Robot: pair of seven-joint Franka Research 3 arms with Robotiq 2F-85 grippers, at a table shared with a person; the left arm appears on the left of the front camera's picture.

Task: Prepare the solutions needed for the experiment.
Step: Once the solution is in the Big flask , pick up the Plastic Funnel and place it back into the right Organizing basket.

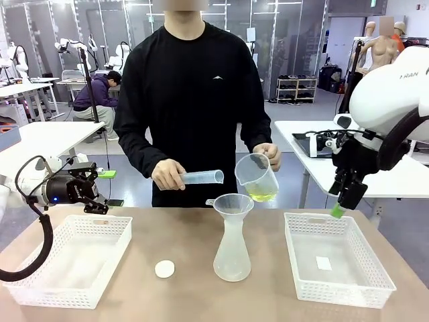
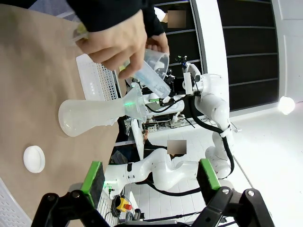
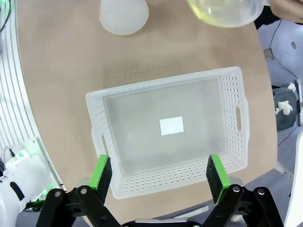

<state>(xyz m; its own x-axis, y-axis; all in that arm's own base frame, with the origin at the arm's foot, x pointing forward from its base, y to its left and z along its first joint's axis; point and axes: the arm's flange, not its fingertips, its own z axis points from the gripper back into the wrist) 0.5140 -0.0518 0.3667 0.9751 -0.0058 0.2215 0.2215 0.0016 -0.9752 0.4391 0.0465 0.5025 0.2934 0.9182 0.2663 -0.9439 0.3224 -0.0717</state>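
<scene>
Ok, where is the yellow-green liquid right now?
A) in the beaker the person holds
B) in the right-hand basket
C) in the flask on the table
A: the yellow-green liquid pools at the bottom of the tilted beaker in the person's hand, above the flask.

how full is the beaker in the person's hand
Mostly empty: the beaker holds only a shallow pool of yellow-green liquid at its bottom.

The right wrist view's top edge crops the flask [image 3: 124, 16] and beaker [image 3: 248, 8] of solutions [image 3: 215, 16].
</scene>
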